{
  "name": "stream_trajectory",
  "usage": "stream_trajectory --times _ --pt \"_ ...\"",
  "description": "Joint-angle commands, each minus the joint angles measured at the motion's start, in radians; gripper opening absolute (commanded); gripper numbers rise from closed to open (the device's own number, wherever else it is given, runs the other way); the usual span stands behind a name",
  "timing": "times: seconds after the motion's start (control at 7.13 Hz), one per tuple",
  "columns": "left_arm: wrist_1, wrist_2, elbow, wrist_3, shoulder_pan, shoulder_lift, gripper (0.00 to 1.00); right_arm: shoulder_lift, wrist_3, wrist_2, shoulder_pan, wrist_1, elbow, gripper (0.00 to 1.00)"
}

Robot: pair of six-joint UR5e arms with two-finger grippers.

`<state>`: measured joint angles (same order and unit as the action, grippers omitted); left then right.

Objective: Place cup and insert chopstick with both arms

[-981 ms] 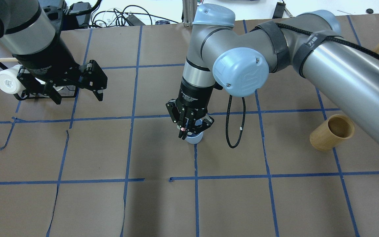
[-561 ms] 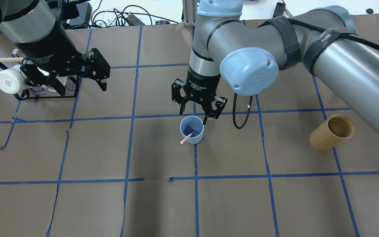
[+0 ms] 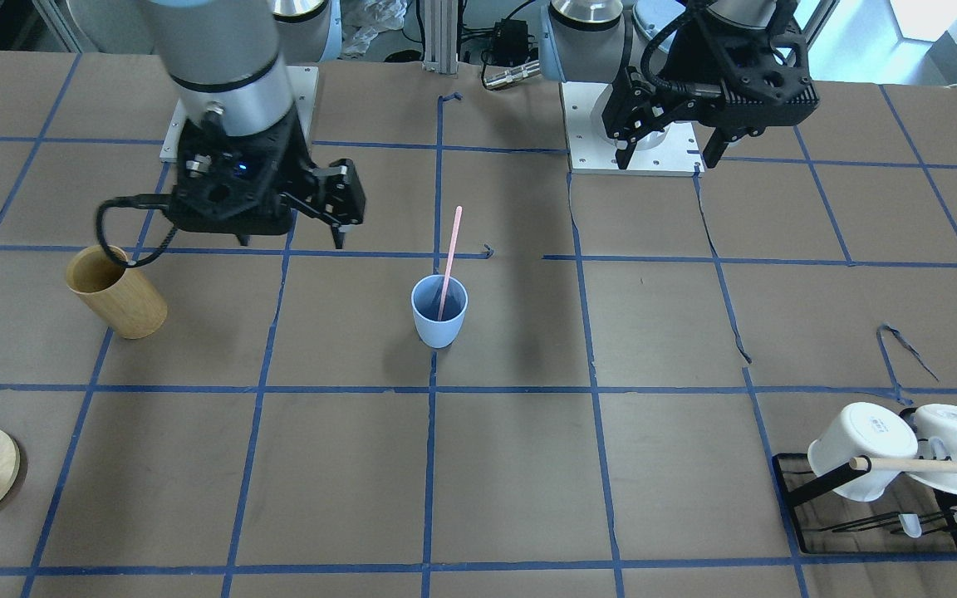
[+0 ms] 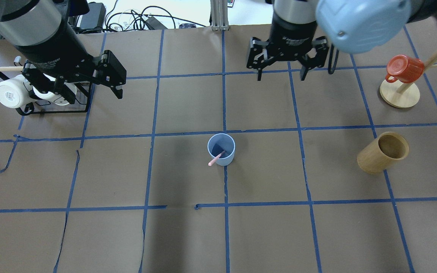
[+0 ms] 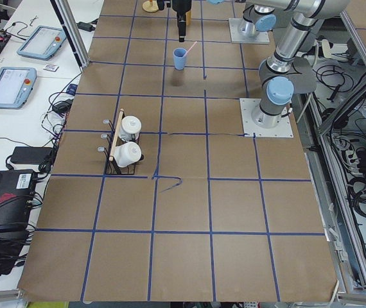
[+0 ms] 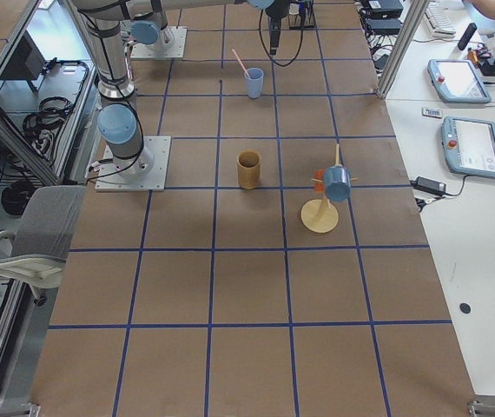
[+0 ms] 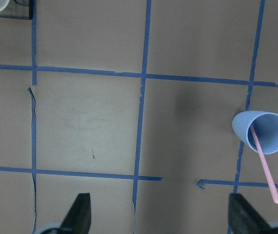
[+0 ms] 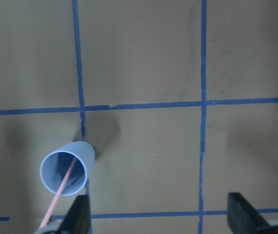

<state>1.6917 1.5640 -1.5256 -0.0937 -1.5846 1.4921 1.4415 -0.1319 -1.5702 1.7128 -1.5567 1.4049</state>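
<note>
Obs.: the cup [image 4: 221, 149] stood upright near the middle of the surface [image 4: 188, 235], beside a crossing of blue tape lines. The chopstick [image 3: 449, 262] was in it: lower end down inside, shaft resting on the rim, upper end sticking out well above the lip and, seen from overhead, tipped toward 7 o'clock.

Right tool [image 4: 281, 77]: jaws spread wide, nothing between them, hanging above the surface at about 1 o'clock from the cup and well apart from it. Left tool [image 3: 665, 158]: also spread and empty, off at 10 o'clock high over bare table, to the side of the black mug rack [image 4: 57, 111].

Judgement: both placements look done; what remains is clearing the arms.

Risks noted:
- The stick stands much taller than the cup and leans on one side of the rim. The cup looks light, so a bump to the surface could tip it toward 7 o'clock.
- A low pass by either arm over the centre could catch the protruding end and flick the stick out or drag the cup.
- The left tool sat high up and to the side of the rack; a careless descent could knock the white mugs [image 4: 9, 94].
</note>
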Motion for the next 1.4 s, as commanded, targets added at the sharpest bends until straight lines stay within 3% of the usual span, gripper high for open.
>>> stream_trajectory --times 0.0,0.28,1.26 --pt "-0.001 0.001 -0.002 0.000 0.005 -0.003 1.00 0.095 0.225 0.001 -0.148 -0.017 0.073 0.94" --pt "0.000 0.002 -0.002 0.000 0.008 -0.006 1.00 0.154 0.226 -0.016 -0.142 -0.167 0.176 1.00" --pt "-0.001 0.004 -0.001 0.000 0.009 -0.007 1.00 0.146 0.261 -0.002 -0.145 -0.132 0.164 1.00"
